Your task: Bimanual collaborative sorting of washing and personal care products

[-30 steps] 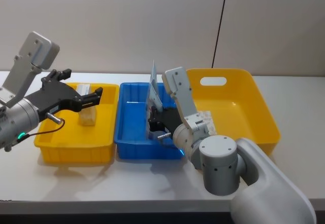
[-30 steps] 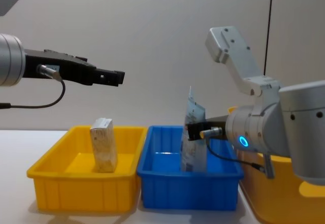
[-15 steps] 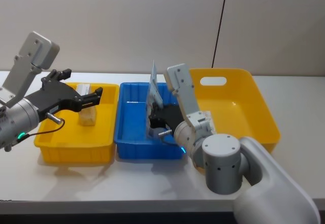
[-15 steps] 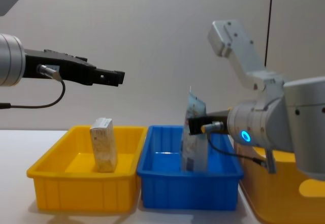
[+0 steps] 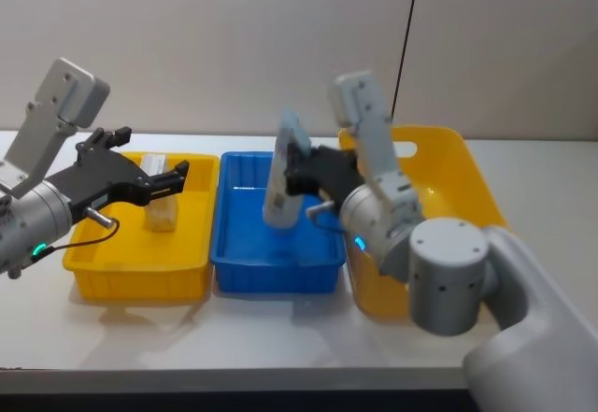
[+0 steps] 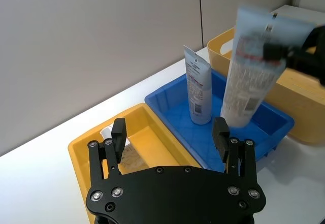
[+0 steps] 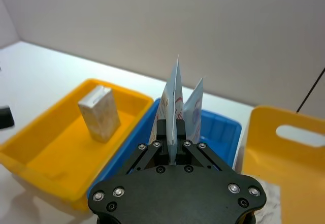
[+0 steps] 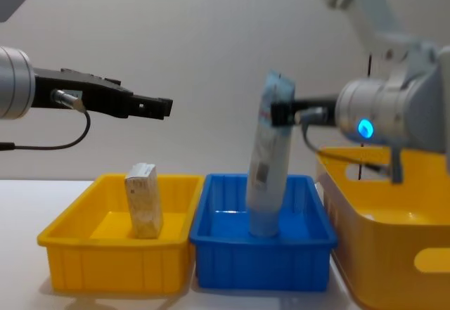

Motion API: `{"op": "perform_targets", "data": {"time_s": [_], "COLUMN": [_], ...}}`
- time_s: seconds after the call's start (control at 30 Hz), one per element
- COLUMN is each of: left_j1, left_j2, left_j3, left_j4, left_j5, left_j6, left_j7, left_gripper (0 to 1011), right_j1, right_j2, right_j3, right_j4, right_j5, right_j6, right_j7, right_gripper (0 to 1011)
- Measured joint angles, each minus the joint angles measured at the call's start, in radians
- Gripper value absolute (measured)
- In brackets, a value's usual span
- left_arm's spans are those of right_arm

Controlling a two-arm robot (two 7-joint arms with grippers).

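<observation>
My right gripper (image 5: 297, 171) is shut on a tall pale-blue flat pouch (image 5: 282, 177) and holds it tilted above the blue bin (image 5: 245, 267). From the chest the pouch (image 8: 267, 162) hangs with its lower end well above the bin's floor. A second pale-blue pouch (image 6: 199, 94) stands in the blue bin behind the held pouch (image 6: 249, 76). A small cream speckled box (image 5: 161, 208) stands upright in the small yellow bin (image 5: 131, 272). My left gripper (image 5: 176, 181) hovers open above that box. A white-grey marbled pack (image 7: 277, 203) lies in the large yellow bin (image 5: 467, 197).
The three bins stand side by side on a white table (image 5: 280, 337), small yellow on the left, blue in the middle, large yellow with a handle slot (image 5: 392, 149) on the right. A plain wall (image 5: 234, 38) rises close behind them.
My right gripper has lifted the pale-blue pouch up from the blue bin's floor and the arm has swung higher. The left arm has not moved.
</observation>
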Motion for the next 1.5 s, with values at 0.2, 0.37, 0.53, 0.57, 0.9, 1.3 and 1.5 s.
{"op": "perform_targets", "data": {"time_s": [0.2, 0.37, 0.53, 0.57, 0.9, 1.3, 1.5], "left_j1": [0.000, 0.000, 0.000, 0.000, 0.000, 0.000, 0.000], "left_j2": [0.000, 0.000, 0.000, 0.000, 0.000, 0.000, 0.000], "left_j3": [0.000, 0.000, 0.000, 0.000, 0.000, 0.000, 0.000], "left_j4": [0.000, 0.000, 0.000, 0.000, 0.000, 0.000, 0.000], "left_j5": [0.000, 0.000, 0.000, 0.000, 0.000, 0.000, 0.000], "left_j6": [0.000, 0.000, 0.000, 0.000, 0.000, 0.000, 0.000], "left_j7": [0.000, 0.000, 0.000, 0.000, 0.000, 0.000, 0.000], "left_gripper": [1001, 1001, 1001, 1001, 1001, 1001, 1001], "right_j1": [-0.006, -0.011, -0.016, -0.017, -0.021, -0.009, 0.001], "right_j2": [0.028, 0.050, 0.068, 0.071, 0.098, 0.105, 0.106], "right_j3": [0.041, 0.082, 0.122, 0.130, 0.186, 0.214, 0.219], "right_j4": [-0.077, -0.122, -0.146, -0.149, -0.143, -0.096, -0.049], "right_j5": [0.021, 0.035, 0.041, 0.041, 0.038, 0.017, -0.002], "right_j6": [0.004, 0.007, 0.008, 0.009, 0.019, 0.030, 0.035], "right_j7": [0.026, 0.037, 0.036, 0.035, 0.021, 0.001, -0.011], "right_gripper": [58, 58, 58, 58, 58, 50, 50]}}
